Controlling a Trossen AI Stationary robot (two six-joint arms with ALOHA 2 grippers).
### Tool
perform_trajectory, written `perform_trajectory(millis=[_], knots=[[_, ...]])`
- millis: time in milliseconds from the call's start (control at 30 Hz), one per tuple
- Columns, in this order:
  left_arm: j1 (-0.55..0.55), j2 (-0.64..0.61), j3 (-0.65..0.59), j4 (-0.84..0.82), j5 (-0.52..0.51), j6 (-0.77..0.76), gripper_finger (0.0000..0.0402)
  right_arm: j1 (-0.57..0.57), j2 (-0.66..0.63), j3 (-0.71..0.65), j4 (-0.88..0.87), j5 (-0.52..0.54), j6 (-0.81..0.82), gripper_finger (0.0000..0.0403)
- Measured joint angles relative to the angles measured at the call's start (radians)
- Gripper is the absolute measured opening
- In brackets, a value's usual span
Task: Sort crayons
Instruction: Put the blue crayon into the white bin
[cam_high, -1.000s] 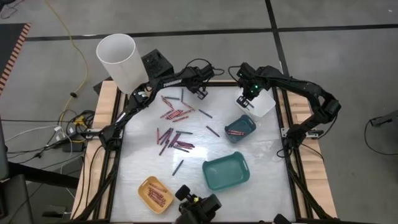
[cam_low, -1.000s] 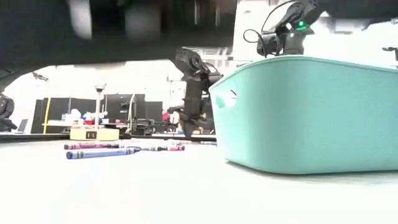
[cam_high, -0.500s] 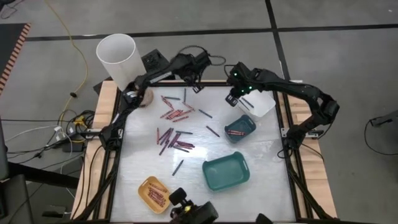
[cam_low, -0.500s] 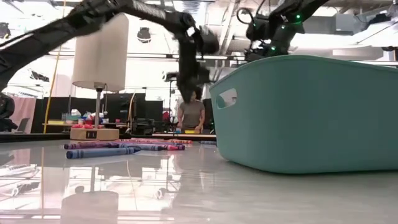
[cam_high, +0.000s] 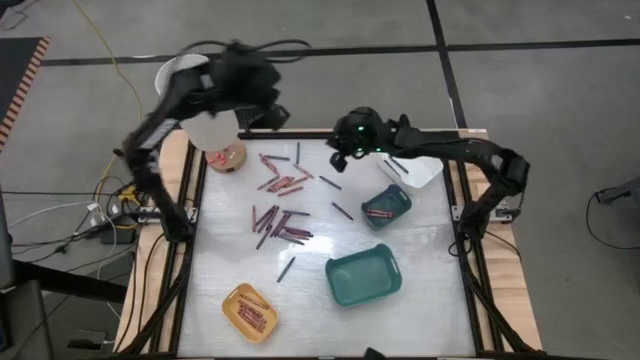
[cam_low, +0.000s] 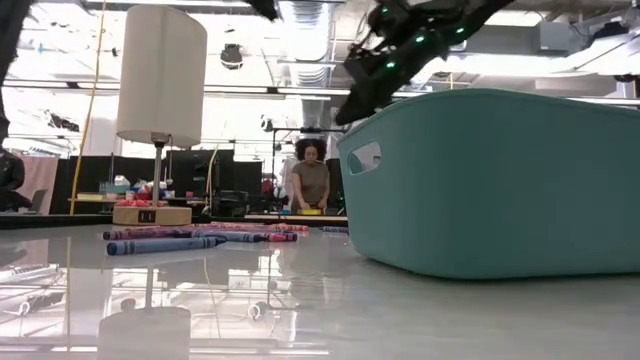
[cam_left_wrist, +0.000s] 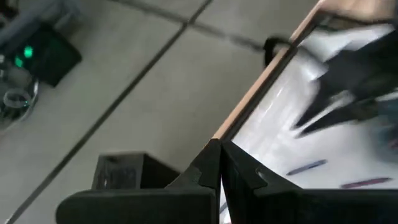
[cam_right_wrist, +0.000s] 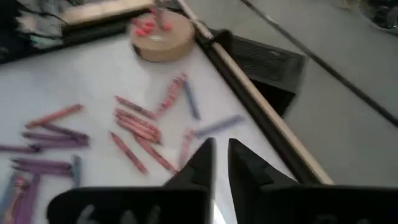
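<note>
Several crayons (cam_high: 282, 222) lie scattered flat on the white table top; they also show in the right wrist view (cam_right_wrist: 134, 127) and the low view (cam_low: 165, 243). More crayons lie in the yellow tray (cam_high: 250, 311) and the small teal tray (cam_high: 386, 206). My left gripper (cam_high: 278, 117) is raised high over the table's far left corner; its fingers are shut (cam_left_wrist: 219, 163) and nothing shows between them. My right gripper (cam_high: 341, 156) hangs above the far edge, a narrow gap between its fingers (cam_right_wrist: 221, 152), which hold nothing.
A large teal tray (cam_high: 362, 276) stands at the near right and a white tray (cam_high: 422, 170) at the far right. A wooden disc with pink bits (cam_high: 225, 156) and a tall white cylinder (cam_high: 190, 88) stand at the far left corner. A person (cam_low: 313, 186) stands far behind the table.
My left gripper has risen from the crayons at the far edge and swung up toward the far left corner, blurred by its speed. My right gripper has gone from above the white tray toward the table's left, along the far edge. The crayons have stayed where they were.
</note>
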Motion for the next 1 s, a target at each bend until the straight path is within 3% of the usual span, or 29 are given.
perform_trajectory(millis=[267, 500, 800, 1000], knots=[[-0.097, -0.213, 0.0, -0.086, 0.068, -0.062, 0.0, 0.046, 0.271, 0.265, -0.06, 0.063, -0.011, 0.0129], [-0.188, -0.333, -0.012, -0.121, 0.065, -0.122, 0.0, 0.048, 0.548, 0.659, -0.341, 0.175, 0.076, 0.0196], [-0.222, -0.377, -0.023, -0.211, 0.061, -0.168, 0.0, 0.058, 0.854, 1.083, -0.603, 0.203, 0.248, 0.0198], [-0.221, -0.377, -0.023, -0.258, 0.059, -0.171, 0.0, 0.038, 0.898, 1.062, -0.634, 0.203, 0.345, 0.0191]])
